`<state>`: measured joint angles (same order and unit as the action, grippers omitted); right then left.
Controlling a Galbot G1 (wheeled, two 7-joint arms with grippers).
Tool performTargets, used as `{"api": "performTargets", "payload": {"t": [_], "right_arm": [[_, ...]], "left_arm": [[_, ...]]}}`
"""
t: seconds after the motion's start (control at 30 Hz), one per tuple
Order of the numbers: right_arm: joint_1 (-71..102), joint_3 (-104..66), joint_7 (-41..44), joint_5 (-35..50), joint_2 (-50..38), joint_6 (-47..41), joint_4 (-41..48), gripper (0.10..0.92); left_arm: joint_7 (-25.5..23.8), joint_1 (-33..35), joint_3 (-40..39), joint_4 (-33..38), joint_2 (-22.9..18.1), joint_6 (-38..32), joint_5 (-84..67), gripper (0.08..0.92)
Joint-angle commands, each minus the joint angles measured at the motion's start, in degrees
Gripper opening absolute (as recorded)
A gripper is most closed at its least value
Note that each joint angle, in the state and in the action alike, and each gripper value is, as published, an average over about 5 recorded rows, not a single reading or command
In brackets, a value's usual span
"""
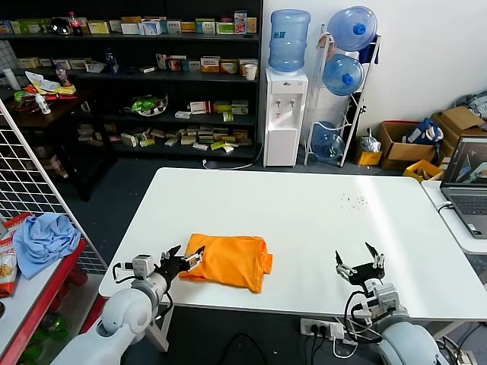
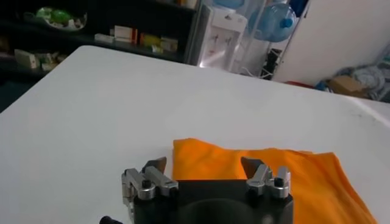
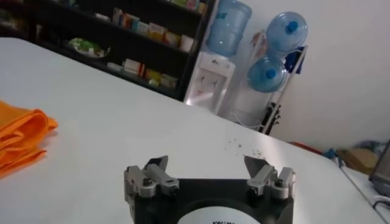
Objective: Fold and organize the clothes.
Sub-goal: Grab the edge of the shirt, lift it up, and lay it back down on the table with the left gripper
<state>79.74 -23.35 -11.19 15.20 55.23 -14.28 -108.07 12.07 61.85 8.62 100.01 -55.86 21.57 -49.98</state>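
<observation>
White worktop (image 1: 319,220): folded T-shirt (image 1: 228,261), soft, light, best pinched at an edge; left gripper (image 1: 186,258) spread beside it, right gripper (image 1: 359,261) spread.

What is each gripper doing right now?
Left gripper: open, at the shirt's edge, holding nothing.
Right gripper: open, empty.

I see the T-shirt (image 1: 227,261), centre-low in the head frame, as soft matt orange cloth with creased folds. Under it the table (image 1: 304,220) looks smooth, white and faintly glossy. My left gripper (image 2: 204,165) shows brushed metal fingers on a black matt body.
</observation>
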Motion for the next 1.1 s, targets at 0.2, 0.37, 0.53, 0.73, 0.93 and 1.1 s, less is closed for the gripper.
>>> {"api": "performTargets", "payload": {"t": [0.2,0.37,0.53,0.73,0.93,1.1], "right_arm": [[0.31,-0.51,0.5,0.45,-0.62,-0.08,-0.03,0.823],[0.17,-0.52,0.44,0.61,-0.8,-0.21,-0.15,0.823],[-0.23,-0.48,0.31,0.82,-0.91,-0.36,-0.15,0.823],[-0.07,-0.76,0.29,1.02,-1.09,-0.37,-0.58,0.823],[0.15,-1.26,0.24,1.4,-1.54,-0.3,-0.98,0.823],[0.02,-1.0,0.13,1.27,-1.38,-0.26,-0.89,0.823]], "left_arm": [[-7.03,-2.34,2.24,-8.67,0.85,3.85,-2.91,0.823],[-7.73,-2.77,2.02,-9.99,-0.32,3.95,-2.92,0.823],[-8.62,-2.63,1.82,-9.74,-1.17,4.16,-2.89,0.822],[-8.97,-2.62,1.62,-9.62,-1.74,4.16,-2.79,0.721],[-9.12,-1.95,1.56,-8.26,-1.92,4.21,-2.78,0.547],[-9.2,-1.07,2.18,-6.72,-1.49,4.12,-2.79,0.4]]}}
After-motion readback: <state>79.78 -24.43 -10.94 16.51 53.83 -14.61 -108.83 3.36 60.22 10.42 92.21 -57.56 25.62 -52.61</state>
